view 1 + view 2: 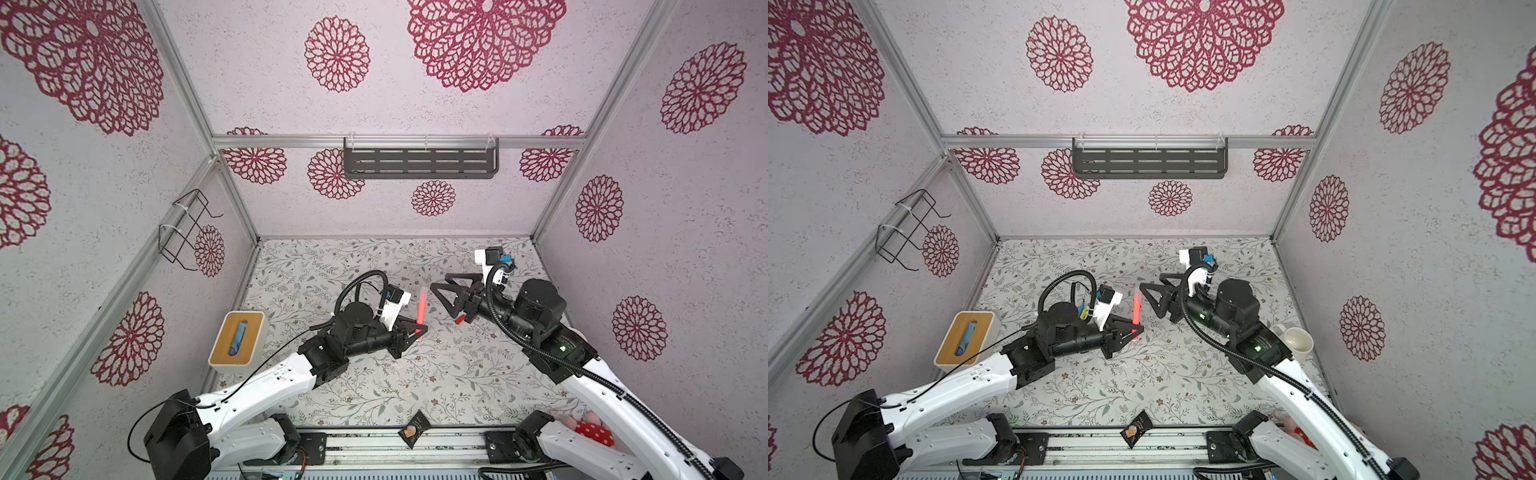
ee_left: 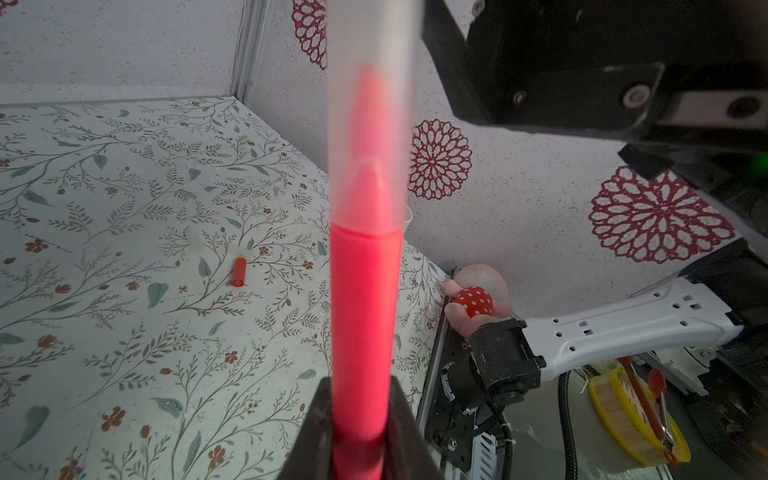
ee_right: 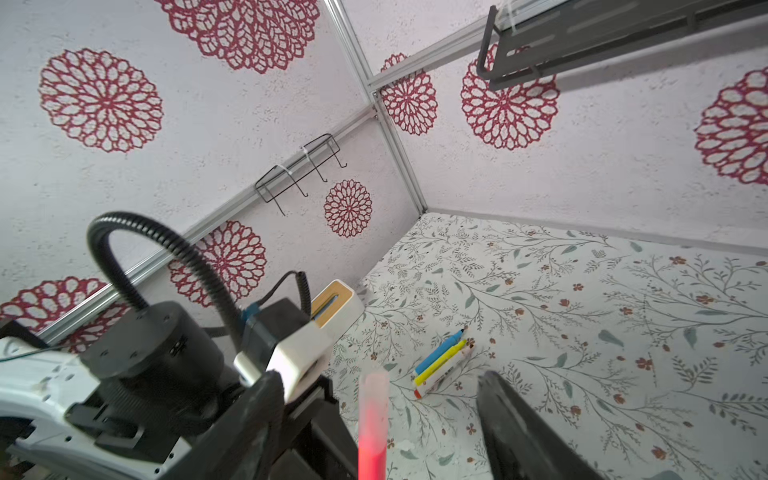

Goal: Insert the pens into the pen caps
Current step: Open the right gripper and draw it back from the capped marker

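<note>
We noted both arms reaching inward: left gripper (image 1: 417,330) clamped on the pink pen (image 1: 422,305), right gripper (image 1: 439,283) jaws spread wide.

You see the right gripper (image 3: 379,377) in the foreground, jaws wide apart, pink pen (image 3: 372,419) upright between them touching neither, 3 more pens (image 3: 442,363) side by side mid-frame on the floral table (image 3: 623,332), white wood-topped box (image 3: 343,305) beyond.
</note>
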